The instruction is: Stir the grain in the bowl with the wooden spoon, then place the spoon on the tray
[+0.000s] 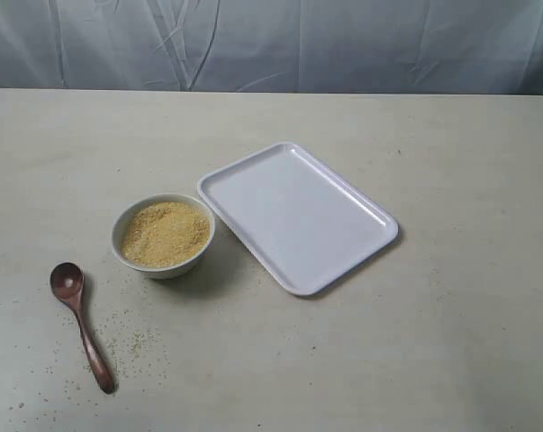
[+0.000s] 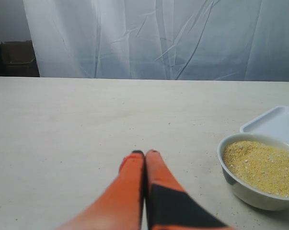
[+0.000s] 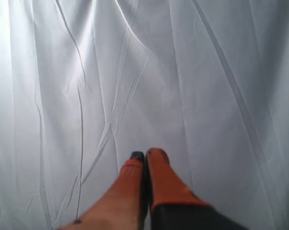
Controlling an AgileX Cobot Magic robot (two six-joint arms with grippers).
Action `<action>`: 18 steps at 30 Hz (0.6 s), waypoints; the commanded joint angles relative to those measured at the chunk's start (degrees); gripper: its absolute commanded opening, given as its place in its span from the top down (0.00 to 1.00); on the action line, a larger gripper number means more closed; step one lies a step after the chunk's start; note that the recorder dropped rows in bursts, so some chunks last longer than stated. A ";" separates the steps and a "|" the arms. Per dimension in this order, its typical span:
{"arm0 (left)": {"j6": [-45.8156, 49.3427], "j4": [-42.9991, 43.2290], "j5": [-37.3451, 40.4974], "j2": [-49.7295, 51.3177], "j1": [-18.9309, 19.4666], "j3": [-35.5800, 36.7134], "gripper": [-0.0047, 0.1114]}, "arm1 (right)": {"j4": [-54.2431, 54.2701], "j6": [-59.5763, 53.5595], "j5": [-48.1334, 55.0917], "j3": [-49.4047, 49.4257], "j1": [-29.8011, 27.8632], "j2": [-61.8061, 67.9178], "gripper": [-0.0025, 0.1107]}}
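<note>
Spoon lies nearest on the table among stray granules, apart from the bowl of grain behind it. Just beside the bowl, farther back, sits the tray. Both the left gripper, over the table, and the right gripper, facing the curtain, have fingers pressed together, holding nothing.

A pale, off-white worktop with faint streaks fills most of the scene, evenly lit, with only soft shadows. Behind its far edge hangs a wrinkled grey-white curtain, creased in long folds. In the left wrist view the curtain ends beside a dark gap, where something brownish shows, too dim to identify.
</note>
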 commanded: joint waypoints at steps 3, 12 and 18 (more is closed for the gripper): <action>-0.04 -0.04 -0.75 -0.26 -0.02 0.17 0.96 | 1.39 0.20 19.55 -7.74 -0.32 -0.34 0.95; -0.04 -0.04 -0.75 -0.26 -0.02 0.17 0.96 | 1.40 -2.30 59.67 -30.22 -0.32 21.20 0.99; 0.07 -0.04 -0.75 -0.26 -0.02 0.17 0.96 | 5.77 -6.89 73.44 -37.67 0.14 41.52 0.98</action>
